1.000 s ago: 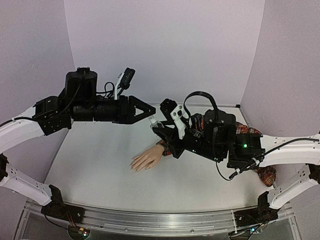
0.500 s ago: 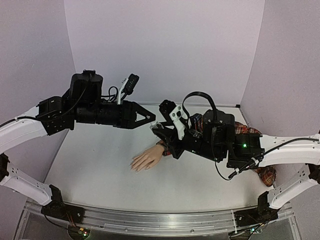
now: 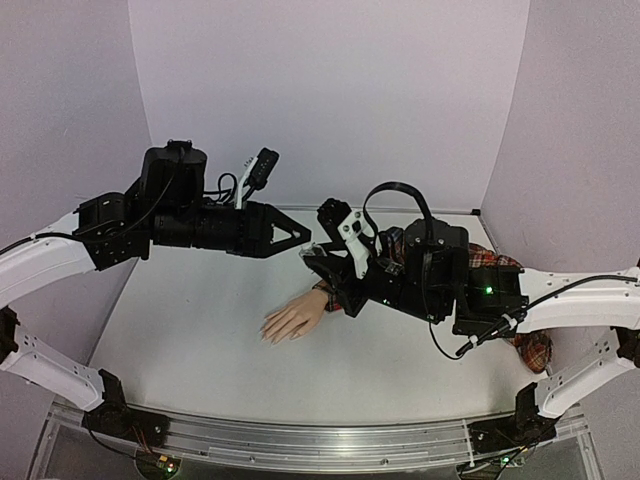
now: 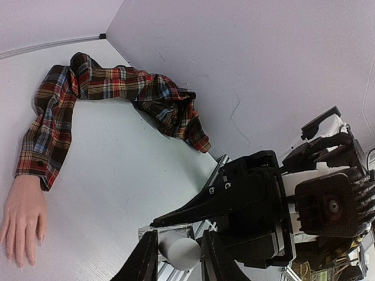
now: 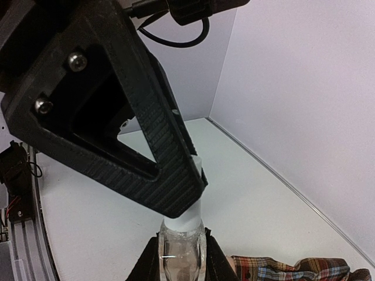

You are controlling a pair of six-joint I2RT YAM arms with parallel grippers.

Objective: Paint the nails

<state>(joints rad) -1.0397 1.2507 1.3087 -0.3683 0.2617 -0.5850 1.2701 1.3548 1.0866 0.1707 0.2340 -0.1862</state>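
Nails (image 3: 268, 330) lie below left end effector (image 3: 304, 240).

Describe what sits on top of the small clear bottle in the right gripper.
A white cap tops the clear bottle, which the right gripper holds. The left gripper clamps the cap with its fingers, covering most of it. Whether a brush hangs under the cap cannot be seen.

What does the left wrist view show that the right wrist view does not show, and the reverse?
Only the left wrist view: the pale mannequin hand at the cuff of the red plaid shirt sleeve. Only the right wrist view: a side view of the small clear bottle held in the right gripper. Both: the bottle's white cap, pinched by the left gripper, and plaid cloth on the white table.
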